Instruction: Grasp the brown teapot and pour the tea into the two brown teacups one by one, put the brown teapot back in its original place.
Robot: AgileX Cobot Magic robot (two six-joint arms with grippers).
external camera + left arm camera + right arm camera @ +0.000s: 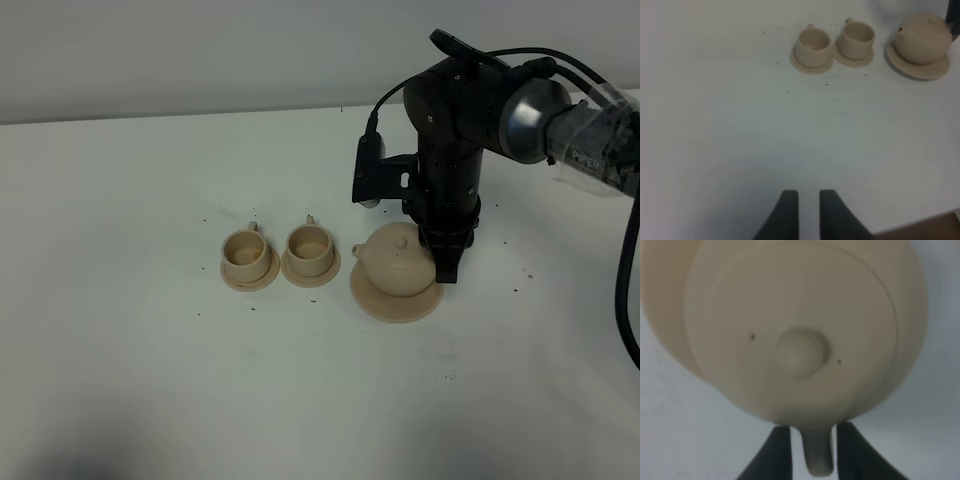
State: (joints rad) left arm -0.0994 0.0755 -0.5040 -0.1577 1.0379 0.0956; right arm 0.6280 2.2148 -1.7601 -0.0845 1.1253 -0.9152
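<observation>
Teapot upright on wide saucer | loop handle between right gripper fingers, closely flanked, whether clamped cannot be told | left gripper narrowly parted, empty, above bare table, well apart from teapot

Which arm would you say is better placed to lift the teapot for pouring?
Right. The right gripper straddles the handle of the brown teapot as the pot sits on its saucer; the left gripper hovers over bare table, far from it.

Right hand points down, around the handle; left hand's fingers slightly apart.
</observation>
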